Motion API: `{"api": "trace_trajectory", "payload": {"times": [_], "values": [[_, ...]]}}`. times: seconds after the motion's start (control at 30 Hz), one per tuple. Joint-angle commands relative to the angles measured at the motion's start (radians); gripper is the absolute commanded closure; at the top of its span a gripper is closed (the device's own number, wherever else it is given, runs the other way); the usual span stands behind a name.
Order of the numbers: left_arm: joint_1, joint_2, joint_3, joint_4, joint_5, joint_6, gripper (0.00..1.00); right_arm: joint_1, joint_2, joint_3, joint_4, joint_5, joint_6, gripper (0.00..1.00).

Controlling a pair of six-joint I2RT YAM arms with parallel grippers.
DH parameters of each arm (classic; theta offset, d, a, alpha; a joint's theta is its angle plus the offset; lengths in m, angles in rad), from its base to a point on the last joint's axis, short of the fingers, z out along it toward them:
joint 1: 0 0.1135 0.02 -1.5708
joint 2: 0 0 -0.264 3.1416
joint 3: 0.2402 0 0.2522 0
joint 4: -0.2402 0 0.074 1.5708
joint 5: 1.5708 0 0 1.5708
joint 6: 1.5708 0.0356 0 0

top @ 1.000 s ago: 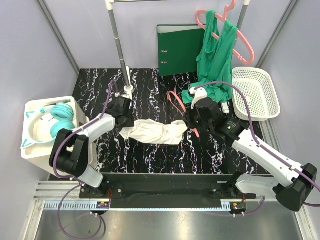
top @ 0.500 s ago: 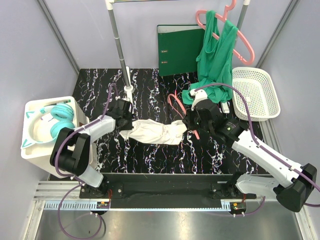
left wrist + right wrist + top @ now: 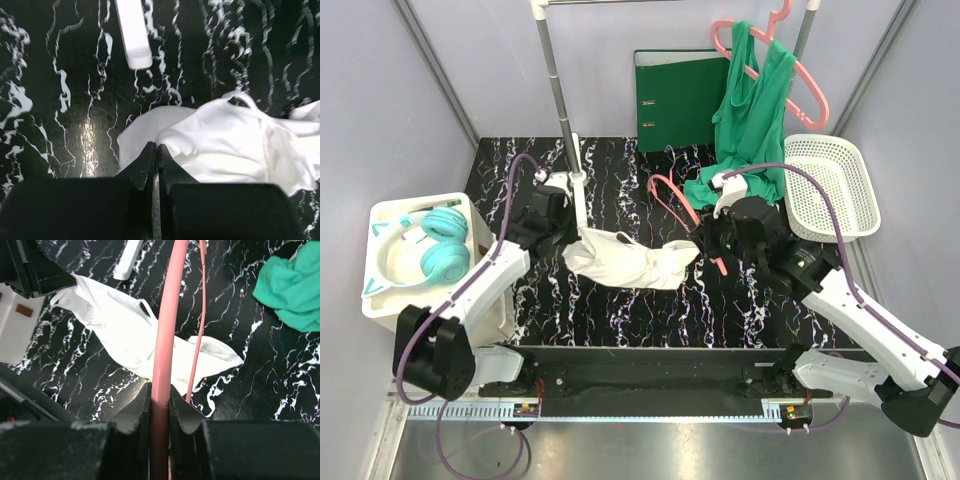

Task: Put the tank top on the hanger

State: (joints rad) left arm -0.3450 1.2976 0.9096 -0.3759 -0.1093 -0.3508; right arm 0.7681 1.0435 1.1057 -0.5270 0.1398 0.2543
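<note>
Across the middle of the table (image 3: 620,305) the white tank top (image 3: 630,262) is lying bunched, with your left claw (image 3: 155,150) pinching its left edge, jaws pressed together on the cloth. Your right claw (image 3: 160,390) is gripping one bar of the thin pink hanger (image 3: 169,310), slanting it over the garment's right end. Be lifting the fabric taut with the left, opening a strap hole, while steering the hanger's free shoulder into it slowly, avoiding snagging the folds.

White tank top (image 3: 630,262), light-pink hanger (image 3: 165,315), black white-veined marble table (image 3: 620,312), green binder (image 3: 680,95), teal headphones (image 3: 441,242)
</note>
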Motion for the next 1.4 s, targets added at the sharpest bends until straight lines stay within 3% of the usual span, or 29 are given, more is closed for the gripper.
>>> {"api": "trace_trajectory", "payload": {"times": [0.0,0.13,0.43,0.57,0.63,0.7,0.8,1.0,1.1,1.17,1.3,1.37], "values": [[-0.031,-0.09,0.074,-0.029,-0.029,0.061,0.98,-0.006,-0.026,0.1,0.012,-0.051,-0.046,1.0],[-0.058,-0.171,0.086,-0.028,-0.068,0.121,0.99,-0.007,-0.039,0.118,0.013,-0.182,-0.066,1.0],[-0.06,-0.296,-0.032,0.157,-0.099,0.222,1.0,-0.007,-0.103,0.171,-0.034,-0.428,-0.055,1.0],[-0.058,-0.299,-0.025,0.155,-0.092,0.234,1.0,-0.006,-0.129,0.184,-0.063,-0.445,-0.055,1.0],[-0.058,-0.299,-0.029,0.157,-0.076,0.225,0.96,-0.007,-0.134,0.187,-0.08,-0.444,-0.055,1.0],[-0.058,-0.304,-0.052,0.178,-0.043,0.223,0.87,-0.007,-0.138,0.184,-0.087,-0.436,-0.053,1.0],[-0.058,-0.308,-0.106,0.235,0.003,0.201,0.83,-0.006,-0.137,0.171,-0.087,-0.418,-0.049,1.0],[-0.058,-0.223,-0.192,0.259,-0.023,0.118,0.83,-0.007,-0.109,0.125,-0.084,-0.364,-0.03,1.0],[-0.06,-0.205,-0.231,0.279,-0.067,0.099,0.89,-0.006,-0.108,0.108,-0.073,-0.362,-0.029,1.0],[-0.06,-0.218,-0.268,0.319,-0.087,0.093,1.0,-0.007,-0.106,0.102,-0.067,-0.377,-0.036,1.0],[-0.06,-0.273,-0.324,0.405,-0.116,0.073,0.98,-0.006,-0.093,0.095,-0.065,-0.353,-0.035,1.0],[-0.058,-0.238,-0.336,0.451,-0.063,0.049,0.87,-0.007,-0.073,0.095,-0.071,-0.31,-0.026,1.0]]}}
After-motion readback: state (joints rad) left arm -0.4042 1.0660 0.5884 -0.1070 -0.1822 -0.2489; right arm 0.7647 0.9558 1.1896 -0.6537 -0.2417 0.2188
